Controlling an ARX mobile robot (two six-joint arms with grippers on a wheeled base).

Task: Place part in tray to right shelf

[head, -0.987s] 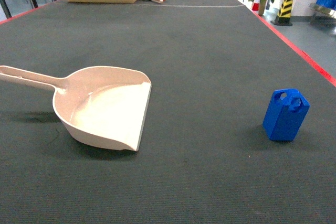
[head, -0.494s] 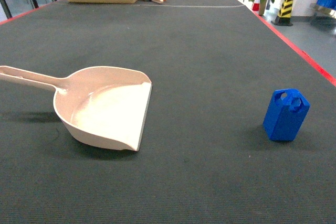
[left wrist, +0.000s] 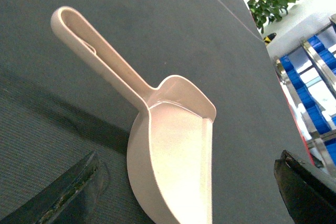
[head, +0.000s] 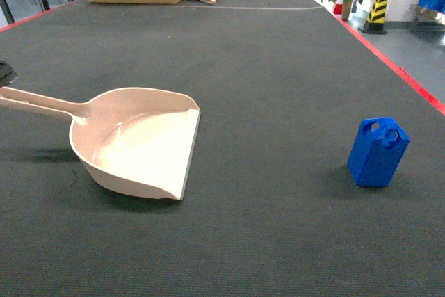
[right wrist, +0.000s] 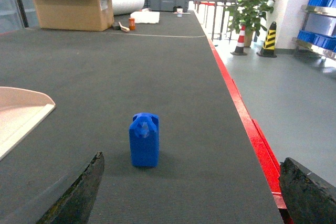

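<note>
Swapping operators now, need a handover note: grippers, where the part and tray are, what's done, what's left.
Left gripper: open, empty, off to the left of the tray, near its handle end, not touching.
Right gripper: open, empty, facing the part, short of it.
Part: upright on the dark mat, right side, near the red edge strip.
Tray: flat on the mat, left side, handle pointing left, nothing in it.
Right shelf: blue bins on it, beyond the red edge strip.
Done: nothing grasped yet.
Left: pick the part, put it in the tray, carry the tray to the right shelf.
</note>
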